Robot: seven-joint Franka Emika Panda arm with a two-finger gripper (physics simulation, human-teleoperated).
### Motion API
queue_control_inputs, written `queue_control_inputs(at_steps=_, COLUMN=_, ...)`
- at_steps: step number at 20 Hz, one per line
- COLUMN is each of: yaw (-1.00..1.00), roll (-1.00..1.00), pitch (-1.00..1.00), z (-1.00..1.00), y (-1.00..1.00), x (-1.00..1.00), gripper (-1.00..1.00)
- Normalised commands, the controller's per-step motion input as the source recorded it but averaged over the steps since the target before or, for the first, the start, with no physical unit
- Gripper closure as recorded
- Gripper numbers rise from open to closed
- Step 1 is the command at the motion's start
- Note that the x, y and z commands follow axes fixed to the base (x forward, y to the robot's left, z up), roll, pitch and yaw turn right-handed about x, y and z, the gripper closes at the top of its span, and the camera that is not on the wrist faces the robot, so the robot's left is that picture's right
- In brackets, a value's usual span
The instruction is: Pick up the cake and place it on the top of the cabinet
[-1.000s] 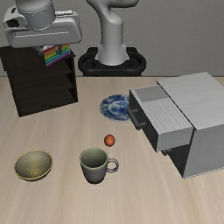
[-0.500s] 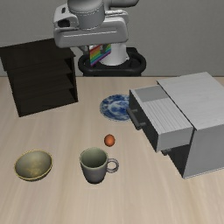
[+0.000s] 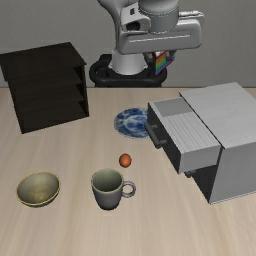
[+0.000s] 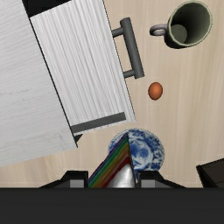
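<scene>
Exterior view, status of task: pick-up complete, placement outstanding.

1. Claw state. The gripper (image 3: 158, 50) hangs at the upper centre of the frame, high above the table (image 3: 70, 150). In the wrist view the gripper (image 4: 114, 180) has both fingers pressed against the sides of the cake (image 4: 114, 166). It is closed on the cake.

2. Location of the task's thing. The cake (image 3: 163, 63), a rainbow-striped wedge, is in the air, clear of every surface. It hangs behind the blue plate (image 3: 131, 122) and toward the exterior view's right of the robot's base. In the wrist view the plate (image 4: 150, 150) lies just beyond the cake's tip.

3. Candidate targets. Two units qualify as a cabinet:
   - the black cabinet (image 3: 45, 85), upper left of the frame, top bare;
   - the grey cabinet (image 3: 225, 108), right of the frame, top bare, its drawer (image 3: 180, 130) pulled out.
   The cake rests on neither, and which one is meant cannot be settled from these views.

4. Remaining steps, as judged: carry the cake over the chosen top, lower it until it sits flat, release, withdraw.

5. Other items. The mug (image 3: 108, 188), bowl (image 3: 38, 189) and small orange ball (image 3: 125, 160) stand on the table, well apart from the cake.
</scene>
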Motion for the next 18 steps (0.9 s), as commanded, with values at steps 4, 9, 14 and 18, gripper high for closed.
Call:
queue_control_inputs(at_steps=4, yaw=0.0, roll=0.0, pitch=0.0, z=0.0, y=1.0, x=0.0, gripper=1.0)
queue_control_inputs(at_steps=9, yaw=0.0, roll=0.0, pitch=0.0, z=0.0, y=1.0, x=0.0, gripper=1.0)
queue_control_inputs(at_steps=14, yaw=0.0, roll=0.0, pitch=0.0, z=0.0, y=0.8, x=0.2, gripper=1.0)
queue_control_inputs(at_steps=18, yaw=0.0, roll=0.0, pitch=0.0, z=0.0, y=0.0, x=1.0, gripper=1.0)
